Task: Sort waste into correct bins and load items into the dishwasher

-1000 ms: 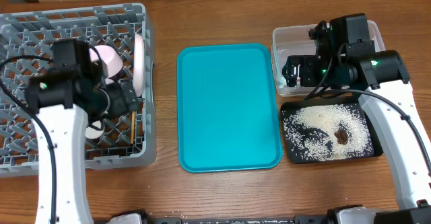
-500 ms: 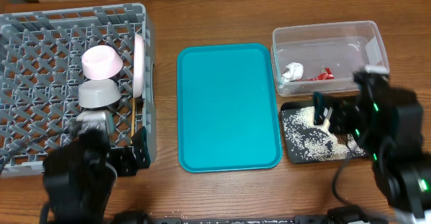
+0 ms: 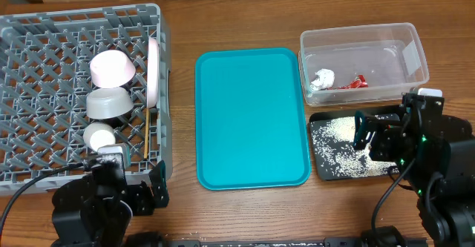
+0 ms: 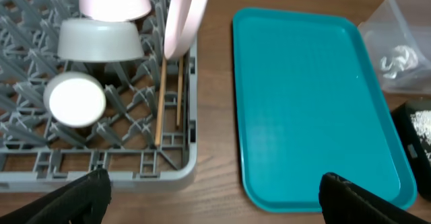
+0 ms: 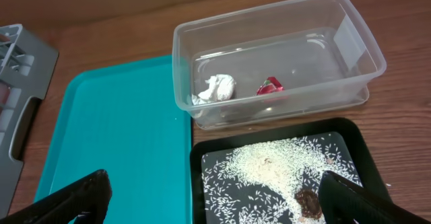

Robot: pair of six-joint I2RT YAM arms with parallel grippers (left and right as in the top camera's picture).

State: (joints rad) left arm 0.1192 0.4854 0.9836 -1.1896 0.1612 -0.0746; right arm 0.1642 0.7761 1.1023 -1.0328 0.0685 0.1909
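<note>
Overhead: large square grey plastic dish rack (image 3: 82, 13) sits at the left of the wooden table (image 3: 237, 10). A flat teal serving tray (image 3: 251, 117) is in the middle. A clear rectangular plastic tub (image 3: 358, 30) is at upper right, with a shallow black rectangular tray (image 3: 319, 169) just in front of it. The rack's right-hand part holds, back to front, a pale pinkish bowl (image 3: 111, 67) upside down, a grey bowl (image 3: 109, 103) upside down, and a small white cup (image 3: 99, 136); which way up the cup is, I can't tell. A round pale pink plate (image 3: 153, 73) stands on edge just beside the two bowls, along the rack's right wall. Left wrist view: two thin wooden chopsticks (image 4: 161, 99) lie side by side in the lattice below the plate's lower edge, near the rack's front-right corner. Tub contents: crumpled white napkin (image 3: 323, 78) and crumpled red-and-white wrapper (image 3: 356, 82), close together on the tub floor. Loose white rice grains (image 5: 269, 167) are scattered across the black tray, with a brown food bit (image 5: 308, 200) among them toward the front right. Left gripper (image 4: 215, 200) hangs in front of the rack, fingers spread wide, nothing between them. Right gripper (image 5: 215, 200) hovers over the black tray, also spread wide, nothing held.
</note>
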